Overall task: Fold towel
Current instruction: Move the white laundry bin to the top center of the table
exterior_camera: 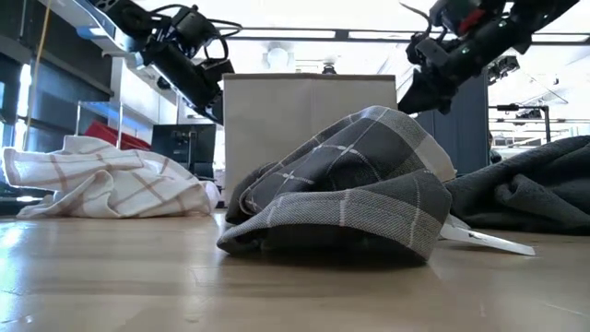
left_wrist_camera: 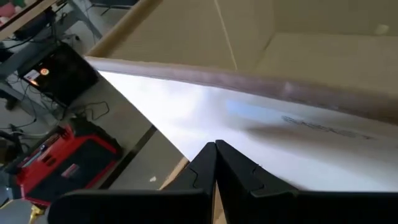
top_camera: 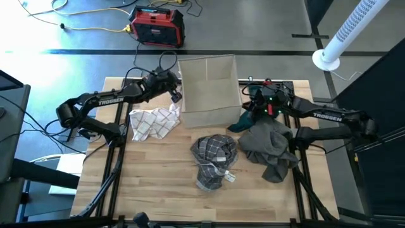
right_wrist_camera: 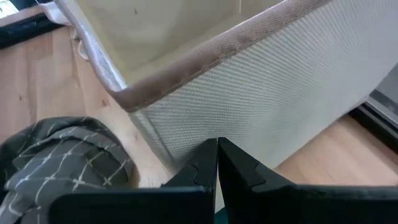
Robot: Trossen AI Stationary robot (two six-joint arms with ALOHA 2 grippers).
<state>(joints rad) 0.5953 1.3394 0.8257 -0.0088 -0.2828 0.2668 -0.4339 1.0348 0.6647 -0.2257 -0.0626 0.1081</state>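
A woven beige fabric bin (top_camera: 209, 88) stands at the table's (top_camera: 158, 190) far edge; the crumpled grey plaid towel (top_camera: 215, 158) lies mid-table, bare wood in front; left gripper (top_camera: 175, 95) and right gripper (top_camera: 248, 113) flank the bin, fingers pressed together, empty.

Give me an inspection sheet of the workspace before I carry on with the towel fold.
Surface: wooden table, bare at the front.
Job's things: grey checked towel crumpled at centre; white checked towel crumpled on the left; dark grey cloth bunched on the right.
Clutter: beige fabric bin at the back.
Grippers: left gripper shut, by the bin's left wall; right gripper shut, by its right wall; neither holds anything.
Cables: yellow cord on the floor.
Surroundings: red case and white tower fan behind the table.
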